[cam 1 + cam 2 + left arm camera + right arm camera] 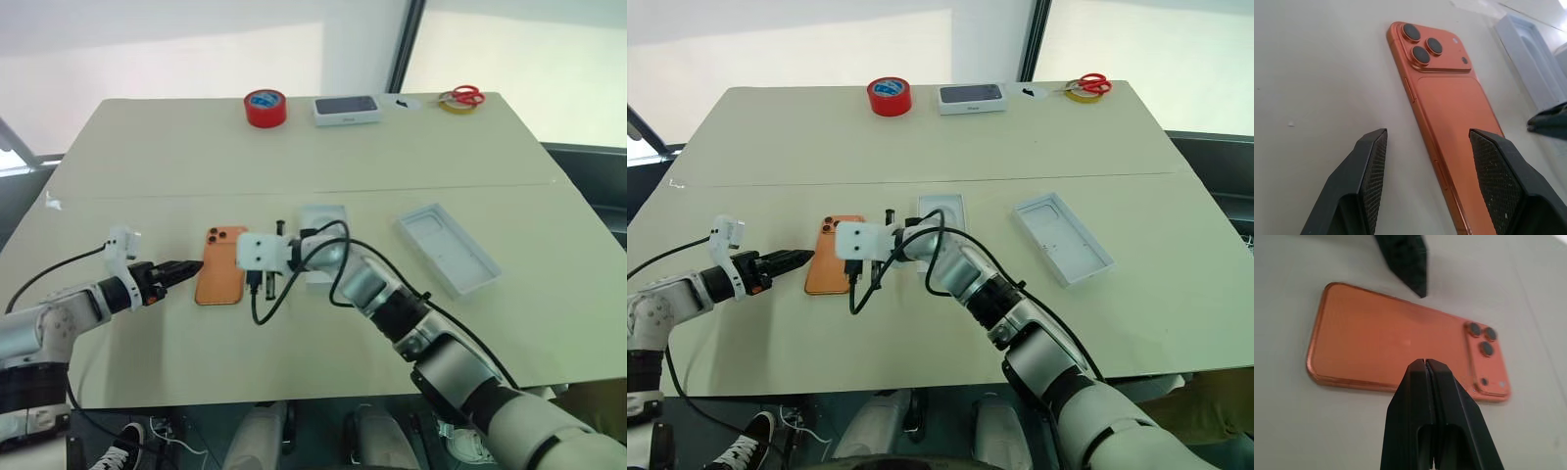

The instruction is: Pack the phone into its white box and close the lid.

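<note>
Phone (220,264) lying flat on the table (147,147), camera end pointing away, long axis running near to far. Left gripper (186,267) at its left edge, fingers spread to a middling gap, tips just beside it. Right gripper (1425,363) pinched shut over the right edge, holding nothing. Farther right, white box (323,220) partly hidden behind that arm. Likely a squeeze from both sides next.

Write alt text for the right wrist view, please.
An orange phone lies flat on a pale table, lenses up. The shut right gripper is on its near side, and the left gripper's black fingertip on its far side.
</note>
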Available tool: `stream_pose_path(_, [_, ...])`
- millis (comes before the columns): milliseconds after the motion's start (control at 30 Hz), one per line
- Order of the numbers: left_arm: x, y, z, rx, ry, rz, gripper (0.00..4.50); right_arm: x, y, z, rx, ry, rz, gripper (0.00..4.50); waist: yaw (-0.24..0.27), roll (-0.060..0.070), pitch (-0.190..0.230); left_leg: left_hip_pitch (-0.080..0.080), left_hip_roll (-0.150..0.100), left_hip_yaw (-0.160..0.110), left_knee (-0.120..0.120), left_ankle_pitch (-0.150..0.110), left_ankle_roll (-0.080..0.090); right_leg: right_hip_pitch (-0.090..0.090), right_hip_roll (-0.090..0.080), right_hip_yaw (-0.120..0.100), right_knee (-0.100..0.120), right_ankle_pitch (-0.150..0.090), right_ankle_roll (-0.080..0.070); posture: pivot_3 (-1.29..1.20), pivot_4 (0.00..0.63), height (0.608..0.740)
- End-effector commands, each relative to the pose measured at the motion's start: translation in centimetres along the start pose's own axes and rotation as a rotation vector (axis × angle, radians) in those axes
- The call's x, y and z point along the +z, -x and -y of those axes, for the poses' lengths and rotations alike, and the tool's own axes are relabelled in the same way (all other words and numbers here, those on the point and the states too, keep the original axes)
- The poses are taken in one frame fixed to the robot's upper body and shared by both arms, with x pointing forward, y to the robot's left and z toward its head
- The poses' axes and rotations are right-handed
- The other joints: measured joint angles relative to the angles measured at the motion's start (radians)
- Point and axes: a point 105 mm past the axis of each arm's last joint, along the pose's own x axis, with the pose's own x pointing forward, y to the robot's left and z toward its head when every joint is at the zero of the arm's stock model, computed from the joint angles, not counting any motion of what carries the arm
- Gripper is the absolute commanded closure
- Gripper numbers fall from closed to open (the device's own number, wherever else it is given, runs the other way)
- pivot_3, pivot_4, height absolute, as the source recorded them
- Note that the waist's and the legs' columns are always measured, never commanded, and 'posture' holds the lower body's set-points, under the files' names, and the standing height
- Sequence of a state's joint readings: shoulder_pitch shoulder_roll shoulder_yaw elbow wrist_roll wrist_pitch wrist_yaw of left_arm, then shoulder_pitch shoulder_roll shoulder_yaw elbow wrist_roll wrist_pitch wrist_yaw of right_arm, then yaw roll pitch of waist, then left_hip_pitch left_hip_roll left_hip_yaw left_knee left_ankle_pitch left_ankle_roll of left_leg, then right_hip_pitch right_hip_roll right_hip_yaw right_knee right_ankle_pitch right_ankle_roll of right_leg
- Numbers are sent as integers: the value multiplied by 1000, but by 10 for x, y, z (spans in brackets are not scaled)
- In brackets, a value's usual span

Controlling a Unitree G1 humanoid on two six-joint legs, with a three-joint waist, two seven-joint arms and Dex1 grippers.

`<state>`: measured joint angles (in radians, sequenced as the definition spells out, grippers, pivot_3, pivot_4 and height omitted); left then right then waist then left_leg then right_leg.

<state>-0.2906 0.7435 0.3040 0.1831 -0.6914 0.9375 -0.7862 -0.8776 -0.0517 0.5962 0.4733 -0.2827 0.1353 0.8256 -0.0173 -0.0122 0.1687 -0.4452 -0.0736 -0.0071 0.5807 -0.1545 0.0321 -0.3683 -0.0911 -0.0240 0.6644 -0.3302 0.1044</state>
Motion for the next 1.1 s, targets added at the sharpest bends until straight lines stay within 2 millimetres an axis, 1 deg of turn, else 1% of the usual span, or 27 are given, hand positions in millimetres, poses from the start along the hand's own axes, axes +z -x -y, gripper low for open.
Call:
stream_pose_path(33, [-11, -3, -1, -8, 23, -74, 1684, 2, -2, 5, 13, 49, -31, 4470, 1, 0, 0, 0, 0, 0, 0, 0, 0, 0, 0, 0, 0, 0, 0, 0, 150, 738])
stream_pose_path(167, [-19, -7, 3, -43, 39, -136, 1684, -1, -2, 7, 6, 67, -50, 4470, -1, 0, 0, 1, 0, 0, -2, 1, -1, 0, 0, 0, 1, 0, 0, 0, 150, 738])
stream_pose_path(333, [-28, -12, 9, -85, 49, -184, 1684, -4, -2, 8, 3, 47, -64, 4470, 0, 0, 0, 2, 0, 0, -3, 1, -2, 0, 0, 0, 1, 0, 0, 0, 150, 738])
stream_pose_path(467, [-42, -15, 11, -91, 30, -253, 1684, -7, -3, 7, 6, 53, -81, 4470, 0, 1, -1, 2, 0, 0, -3, 1, -2, 0, 0, 0, 1, 0, 0, 0, 150, 738])
stream_pose_path(600, [-52, -18, 14, -103, 35, -302, 1684, -2, -6, 5, 14, 36, -71, 4470, 0, 2, -3, 2, 0, 0, -3, 1, -2, 0, 0, 0, 1, 0, 0, 0, 150, 738])
stream_pose_path(733, [-50, -29, 25, -144, 117, -295, 1684, -1, -5, 5, 16, 41, -65, 4470, 4, 4, -6, 2, 0, 0, -3, 1, -2, 0, 0, 0, 1, 0, 0, 0, 150, 738])
stream_pose_path(833, [-46, -35, 33, -175, 112, -277, 1684, -3, -4, 5, 18, 32, -68, 4470, 7, 6, -7, 3, -1, 0, -3, 1, -2, 0, -1, 0, 1, 0, 0, 0, 150, 738])
stream_pose_path(933, [-40, -37, 46, -222, 113, -261, 1684, -4, -4, 5, 21, 28, -70, 4470, 8, 5, -8, 3, -1, 0, -3, 1, -2, 1, -1, 0, 1, 0, 0, 0, 150, 738])
stream_pose_path(1100, [-40, -37, 50, -211, 86, -282, 1684, -2, -4, 5, 23, 36, -66, 4470, 7, 5, -8, 3, -1, 0, -3, 1, -2, 1, -1, 0, 1, 0, 0, 0, 150, 738])
